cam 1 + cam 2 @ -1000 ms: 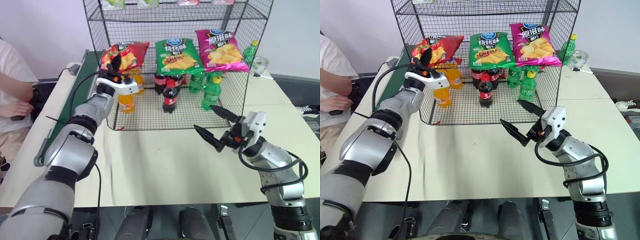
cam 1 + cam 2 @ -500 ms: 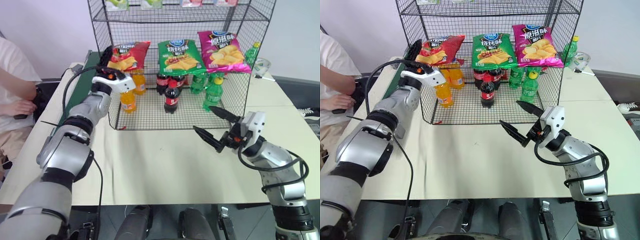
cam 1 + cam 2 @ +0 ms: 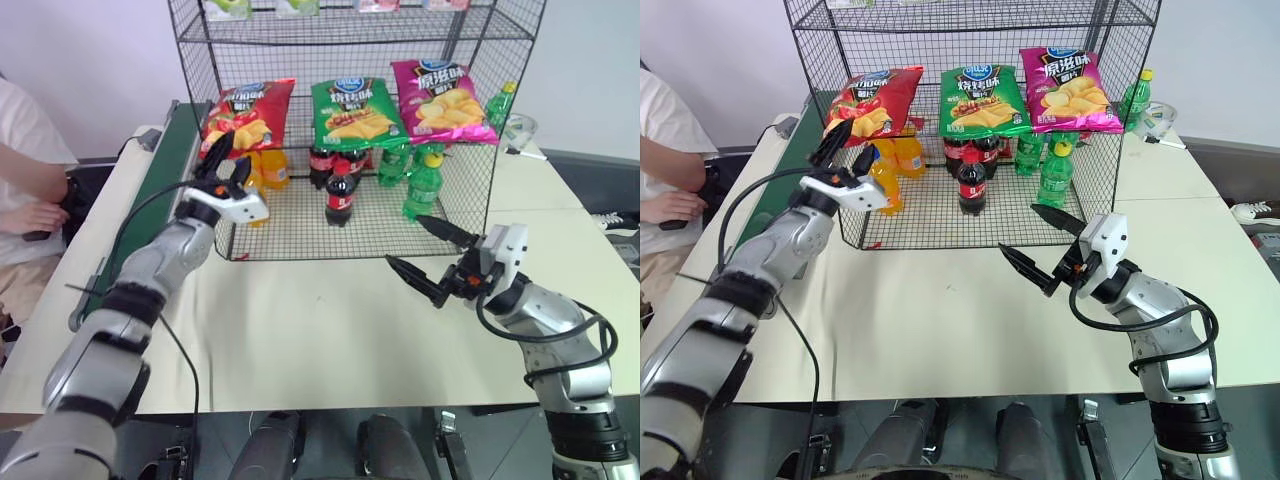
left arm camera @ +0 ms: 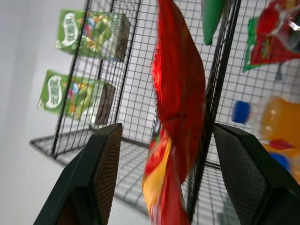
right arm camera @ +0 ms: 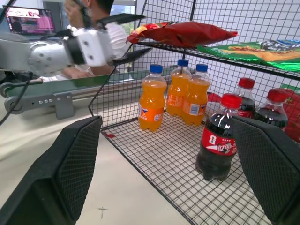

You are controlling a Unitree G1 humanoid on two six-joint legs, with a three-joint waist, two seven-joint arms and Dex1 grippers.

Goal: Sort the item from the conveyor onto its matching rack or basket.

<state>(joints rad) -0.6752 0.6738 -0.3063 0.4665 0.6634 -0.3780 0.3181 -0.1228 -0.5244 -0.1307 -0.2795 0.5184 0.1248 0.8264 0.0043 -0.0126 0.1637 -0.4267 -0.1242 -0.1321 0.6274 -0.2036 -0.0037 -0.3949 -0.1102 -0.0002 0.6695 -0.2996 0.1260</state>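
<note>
Nearest, the right gripper (image 3: 430,258) is held open over the table (image 3: 330,330). Farther left, the left gripper (image 3: 226,160) is spread, empty. Beyond, the red crisp bag (image 3: 243,112) is lodged on the black wire rack (image 3: 460,190), above orange bottles (image 3: 268,168).

Rack (image 3: 200,60) running off the top edge with its upper-tier packets cropped, conveyor (image 3: 160,175) partly hiding behind the left arm, person (image 3: 25,190) being cut by the left edge, red crisp bag (image 4: 180,108) showing blurred and edge-on, print unreadable, only in the left wrist view
</note>
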